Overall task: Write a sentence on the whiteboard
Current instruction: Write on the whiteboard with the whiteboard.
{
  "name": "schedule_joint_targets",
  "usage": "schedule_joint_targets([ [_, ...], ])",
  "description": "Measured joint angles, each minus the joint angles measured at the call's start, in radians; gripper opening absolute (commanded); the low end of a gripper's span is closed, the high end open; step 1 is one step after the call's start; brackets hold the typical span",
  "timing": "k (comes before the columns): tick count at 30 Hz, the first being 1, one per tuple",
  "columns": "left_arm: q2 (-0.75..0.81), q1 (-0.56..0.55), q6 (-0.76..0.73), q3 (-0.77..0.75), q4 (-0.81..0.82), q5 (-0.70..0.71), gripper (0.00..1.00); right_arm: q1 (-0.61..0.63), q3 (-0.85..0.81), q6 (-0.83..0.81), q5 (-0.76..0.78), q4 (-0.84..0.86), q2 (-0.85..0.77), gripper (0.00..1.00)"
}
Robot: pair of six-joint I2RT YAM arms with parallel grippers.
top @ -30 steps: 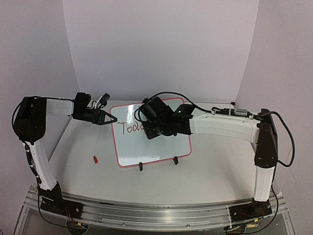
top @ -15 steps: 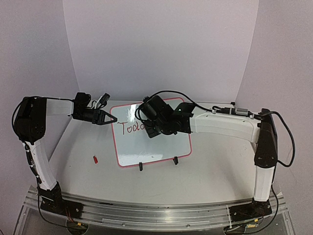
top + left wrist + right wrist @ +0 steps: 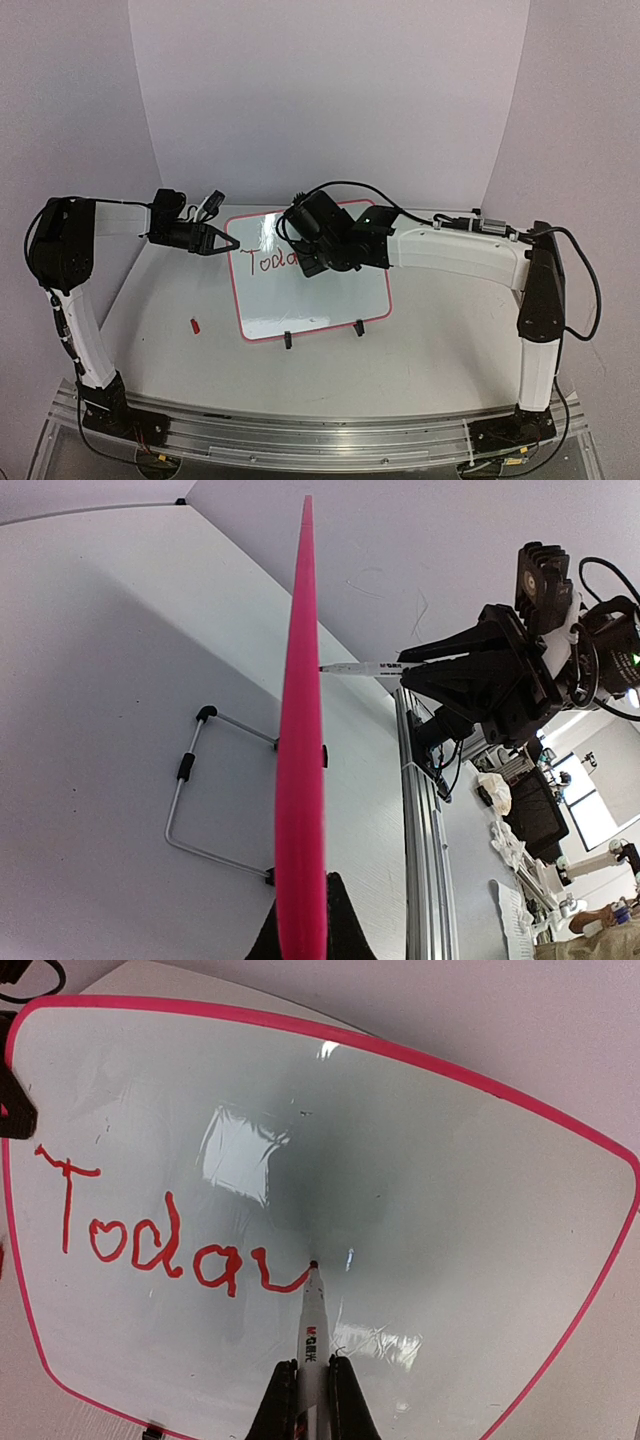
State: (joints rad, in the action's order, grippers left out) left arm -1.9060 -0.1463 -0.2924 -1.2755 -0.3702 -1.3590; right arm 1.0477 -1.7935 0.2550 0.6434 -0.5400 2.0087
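The whiteboard [image 3: 330, 300] stands tilted on the table, with a pink frame and glossy white face [image 3: 450, 1190]. Red letters "Toda" [image 3: 130, 1240] and a fresh curved stroke [image 3: 280, 1280] are written on it. My right gripper [image 3: 311, 1365] is shut on a white marker [image 3: 312, 1320], and the marker's red tip [image 3: 313, 1264] touches the board at the end of that stroke. My left gripper [image 3: 232, 243] is shut on the board's left frame edge [image 3: 300, 730], which runs up from between its jaws. The left wrist view shows the marker [image 3: 355, 667] meeting the board.
A small red marker cap [image 3: 196, 325] lies on the table left of the board. Two black clip feet [image 3: 287, 341] hold the board's near edge, and a wire stand [image 3: 190, 780] props it from behind. An aluminium rail [image 3: 320, 440] runs along the near table edge.
My right gripper has shifted slightly up and to the left over the board with the marker. The left arm has not moved.
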Motion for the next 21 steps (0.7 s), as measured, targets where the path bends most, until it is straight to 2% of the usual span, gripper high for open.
schedule_joint_targets([
  [21, -0.001, 0.0, 0.003, 0.0, 0.0, 0.0, 0.0, 0.003, 0.046, 0.025, -0.025, 0.005, -0.013, 0.0],
])
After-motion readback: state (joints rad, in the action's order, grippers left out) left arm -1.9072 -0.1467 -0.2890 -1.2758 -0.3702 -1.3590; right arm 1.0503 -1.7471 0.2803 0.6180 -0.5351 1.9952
